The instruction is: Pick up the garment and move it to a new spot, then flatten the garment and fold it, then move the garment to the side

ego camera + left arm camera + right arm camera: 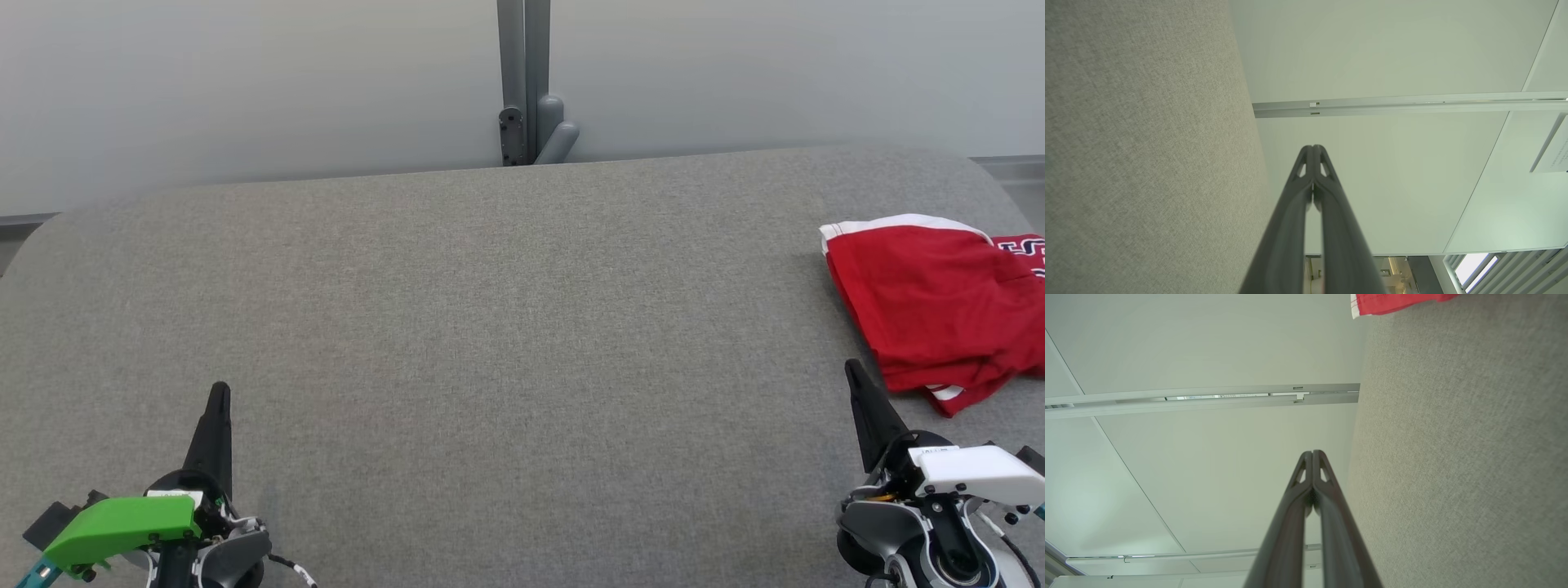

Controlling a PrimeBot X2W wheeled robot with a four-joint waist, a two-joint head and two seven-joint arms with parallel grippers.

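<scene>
The red garment [939, 310] lies folded in a flat bundle at the right end of the grey bench [490, 327], running off the edge of the head view, so its long axis is hard to judge. The right gripper [855, 376] sits just near and left of it, fingers pressed together and holding nothing. The left gripper [219, 396], likewise closed and empty, is well apart on the left. The right arm looks better placed to reach it.

Red garment [931, 302], white trim, white lettering; grey woven table [490, 327]; pale grey wall [245, 82].
</scene>
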